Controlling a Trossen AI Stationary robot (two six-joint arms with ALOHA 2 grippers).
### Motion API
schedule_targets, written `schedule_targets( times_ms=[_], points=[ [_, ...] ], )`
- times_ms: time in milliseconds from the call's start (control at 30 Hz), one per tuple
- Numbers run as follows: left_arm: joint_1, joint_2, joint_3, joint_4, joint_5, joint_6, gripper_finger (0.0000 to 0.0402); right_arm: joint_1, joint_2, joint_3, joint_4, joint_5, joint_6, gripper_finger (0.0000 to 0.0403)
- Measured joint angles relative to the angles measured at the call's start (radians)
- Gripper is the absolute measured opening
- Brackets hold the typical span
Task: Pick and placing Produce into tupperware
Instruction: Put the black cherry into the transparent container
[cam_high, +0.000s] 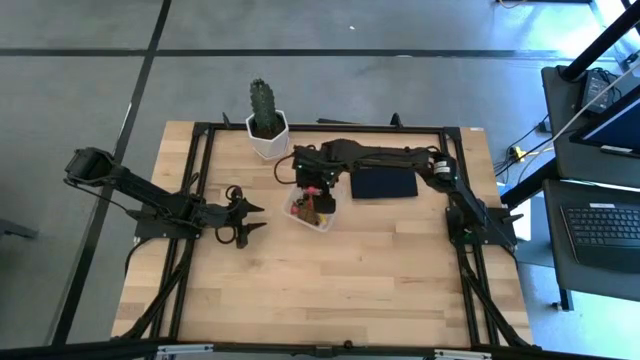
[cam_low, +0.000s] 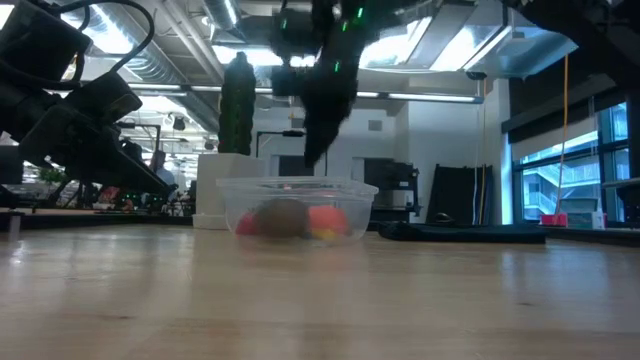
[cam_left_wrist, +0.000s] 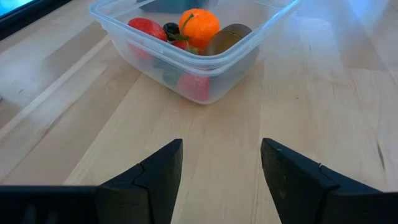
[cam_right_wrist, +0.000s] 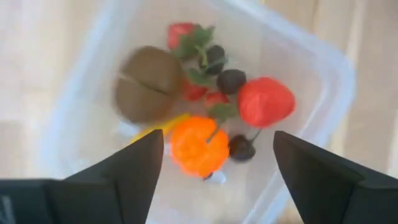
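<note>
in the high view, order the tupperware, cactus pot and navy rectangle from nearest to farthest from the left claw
1. Tupperware, just right of the open left claw.
2. Cactus pot, at the table's far edge.
3. Navy rectangle, beyond the tupperware, on the right.

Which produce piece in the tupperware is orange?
The round orange ball, beside the brown lump in the tupperware; the other pieces are red, dark or yellow.
</note>
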Motion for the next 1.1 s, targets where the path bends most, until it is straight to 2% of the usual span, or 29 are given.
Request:
schedule_targets(
  times_ms=[267,500,667,900,1000,1100],
  points=[
    [0.000,0.000,0.000,-0.001,0.000,-0.023,0.0208,0.060,-0.165,0.026,-0.048,-0.001,0.078,0.0306],
    [-0.001,0.000,0.000,-0.007,0.040,-0.050,0.0208,0.216,-0.275,-0.036,-0.042,-0.001,0.136,0.0306],
    [-0.001,0.000,0.000,-0.007,0.059,-0.052,0.0208,0.339,-0.368,-0.214,0.140,0.003,0.195,0.0306],
    [-0.001,0.000,0.000,-0.006,0.061,-0.046,0.0208,0.437,-0.528,-0.597,0.503,0.085,0.363,0.0306],
    [-0.001,0.000,0.000,-0.006,0.061,-0.045,0.0208,0.469,-0.558,-0.727,0.649,0.087,0.446,0.0306],
    [-0.001,0.000,0.000,-0.006,0.061,-0.043,0.0208,0.503,-0.560,-0.803,0.750,0.085,0.553,0.0306]
  ],
)
